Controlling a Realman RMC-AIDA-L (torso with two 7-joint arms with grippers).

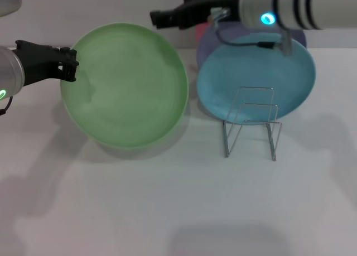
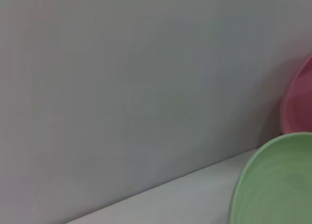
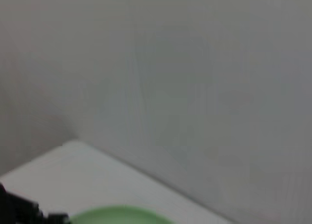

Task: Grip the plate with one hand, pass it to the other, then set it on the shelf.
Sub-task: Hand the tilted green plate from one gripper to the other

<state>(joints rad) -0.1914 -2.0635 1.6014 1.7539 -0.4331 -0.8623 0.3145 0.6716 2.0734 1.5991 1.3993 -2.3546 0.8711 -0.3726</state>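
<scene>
Left pincer [image 1: 71,65] clamps green plate [image 1: 125,86]; right pincer [image 1: 159,17] hovers near.

**Soft, even light; wrist views blurred**

The head view is evenly lit from above. Soft shadows spread across the white counter [image 1: 167,211] beneath the green plate [image 1: 125,86] and beside the wire rack [image 1: 251,125]. No harsh glare shows. Both wrist views are dimmer, grey and out of focus, with the plate's edge smeared.

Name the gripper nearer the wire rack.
Right. The right gripper hangs behind the wire rack; the left gripper grips the green plate at its left rim.
</scene>
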